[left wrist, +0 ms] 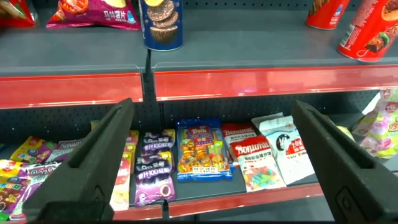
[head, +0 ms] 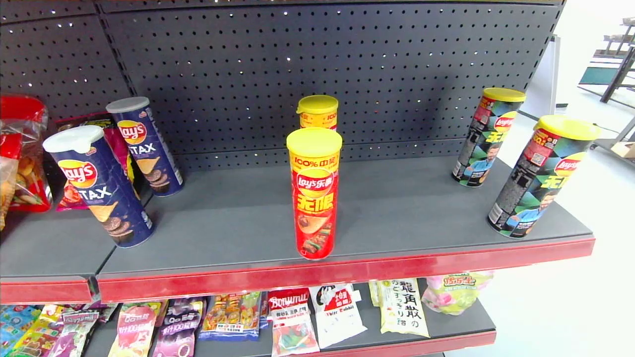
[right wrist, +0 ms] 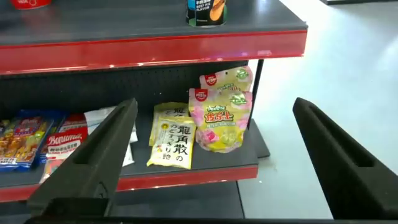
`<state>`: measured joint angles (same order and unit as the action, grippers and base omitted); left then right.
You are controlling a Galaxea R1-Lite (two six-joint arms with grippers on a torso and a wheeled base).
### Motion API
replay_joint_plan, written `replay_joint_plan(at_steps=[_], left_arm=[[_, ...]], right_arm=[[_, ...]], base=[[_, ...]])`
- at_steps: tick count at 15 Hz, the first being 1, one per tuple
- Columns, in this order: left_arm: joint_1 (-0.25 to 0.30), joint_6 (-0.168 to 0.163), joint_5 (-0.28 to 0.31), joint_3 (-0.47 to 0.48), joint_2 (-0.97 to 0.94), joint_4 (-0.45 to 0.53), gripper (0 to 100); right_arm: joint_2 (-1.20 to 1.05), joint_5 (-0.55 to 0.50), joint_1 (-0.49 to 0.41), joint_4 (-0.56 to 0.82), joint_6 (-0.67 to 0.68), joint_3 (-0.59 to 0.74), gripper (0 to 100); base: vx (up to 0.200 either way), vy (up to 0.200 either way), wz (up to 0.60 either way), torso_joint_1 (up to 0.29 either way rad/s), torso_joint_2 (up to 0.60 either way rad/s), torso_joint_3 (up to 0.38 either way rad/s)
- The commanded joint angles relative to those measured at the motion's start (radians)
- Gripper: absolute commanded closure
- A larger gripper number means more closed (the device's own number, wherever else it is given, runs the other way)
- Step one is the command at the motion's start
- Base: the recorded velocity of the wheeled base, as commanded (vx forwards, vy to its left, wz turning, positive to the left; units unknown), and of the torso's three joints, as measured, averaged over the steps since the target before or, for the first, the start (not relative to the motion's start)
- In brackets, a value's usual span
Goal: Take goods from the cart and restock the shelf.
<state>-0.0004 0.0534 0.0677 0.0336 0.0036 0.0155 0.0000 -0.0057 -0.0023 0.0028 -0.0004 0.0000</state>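
On the upper grey shelf (head: 238, 218) stand two red crisp cans with yellow lids, one (head: 313, 193) at the front edge and one (head: 318, 112) behind it. Two blue cans (head: 99, 186) (head: 145, 146) stand to the left and two black-and-green cans (head: 487, 137) (head: 543, 176) to the right. My left gripper (left wrist: 212, 109) is open and holds nothing, level with the lower shelf, below the blue can (left wrist: 163, 22). My right gripper (right wrist: 216, 104) is also open and holds nothing, facing the lower shelf's right end under a black-and-green can (right wrist: 206, 11).
Snack bags (head: 22, 163) fill the upper shelf's far left. The lower shelf holds a row of candy bags (left wrist: 199, 149), a yellow bag (right wrist: 174, 140) and a pink-green bag (right wrist: 224, 112). Red shelf edges (head: 347, 270) jut forward. Open floor (head: 570, 307) lies to the right.
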Motion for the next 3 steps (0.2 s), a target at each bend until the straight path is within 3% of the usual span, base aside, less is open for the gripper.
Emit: replay_joint_plan(at_steps=[1, 3], left_arm=[[-0.001, 0.000, 0.000, 0.000, -0.001, 0.000, 0], [0.000, 0.000, 0.000, 0.000, -0.001, 0.000, 0]], right_arm=[[0.002, 0.000, 0.001, 0.000, -0.001, 0.000, 0], [0.002, 0.000, -0.001, 0.000, 0.002, 0.000, 0]], base=[[0.000, 0.000, 0.00, 0.000, 0.00, 0.000], [0.000, 0.000, 0.00, 0.000, 0.00, 0.000]])
